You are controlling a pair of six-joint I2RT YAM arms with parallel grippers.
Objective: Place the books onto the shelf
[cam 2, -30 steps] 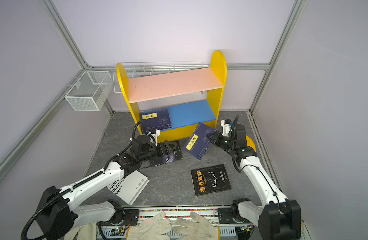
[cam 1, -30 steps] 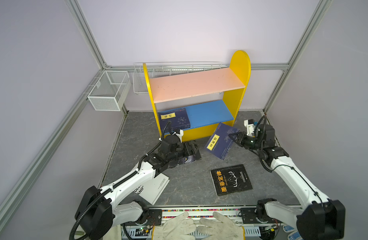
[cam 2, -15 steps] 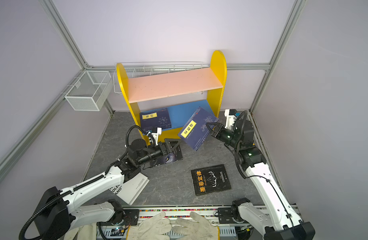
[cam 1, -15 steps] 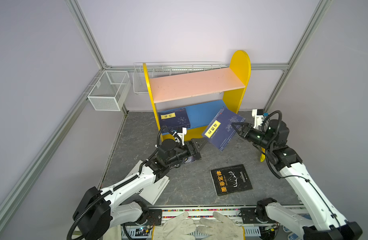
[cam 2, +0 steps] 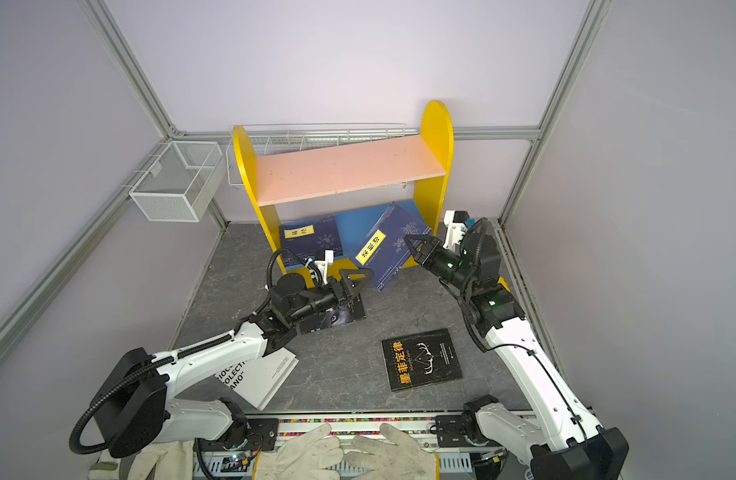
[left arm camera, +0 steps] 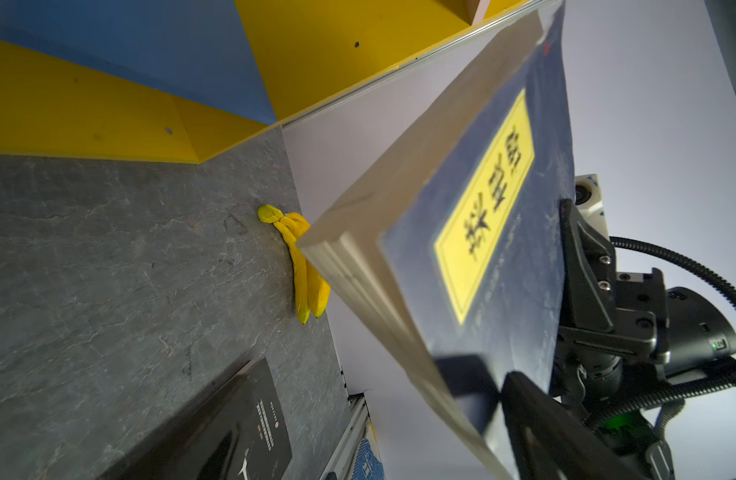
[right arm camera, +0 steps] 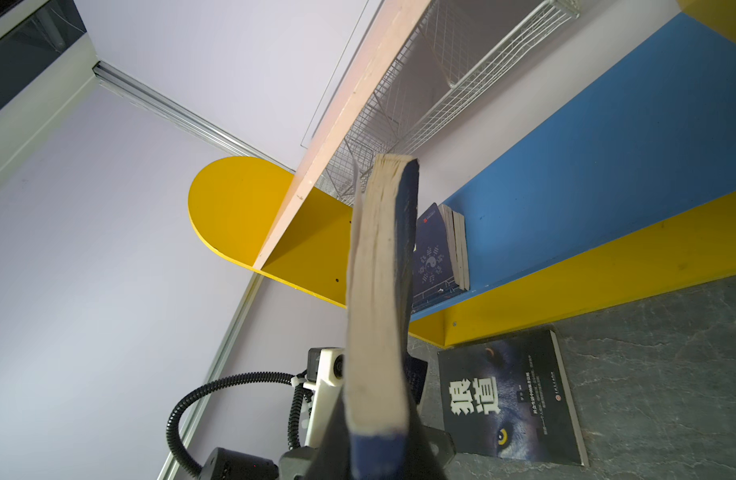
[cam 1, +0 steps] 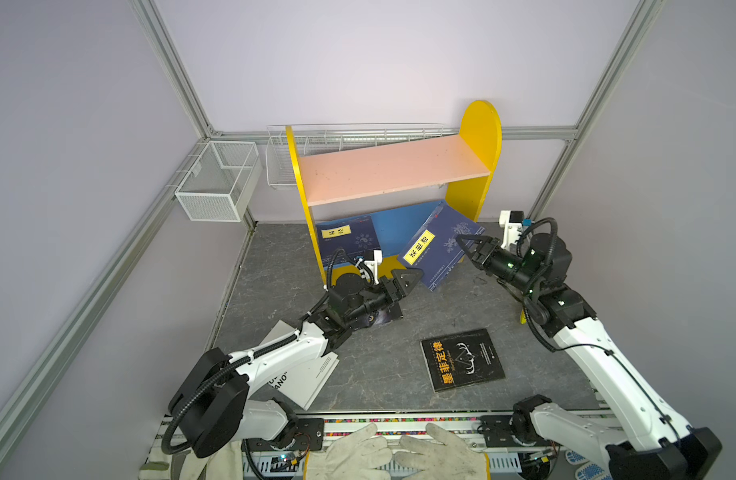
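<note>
The right claw (cam 1: 461, 248), clamped on the thin navy-blue paperback with a yellow label (cam 1: 443, 259), has lifted it higher, tilted in front of the blue lower board (cam 1: 399, 226) of the yellow-sided shelf (cam 1: 480, 137). The left claw (cam 1: 412, 280) still gapes wide, empty.

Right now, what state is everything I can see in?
Right end effector: shut on navy book
Left end effector: open, empty
Navy book: gripped, tilted, off the table
Navy stack: flat on blue board
Wolf book: flat on table, partly under left arm
Orange-titled book: flat on table, cover up
White book: flat, partly under left arm
Shelf: upright, pink board bare
Banana: lying on table
</note>
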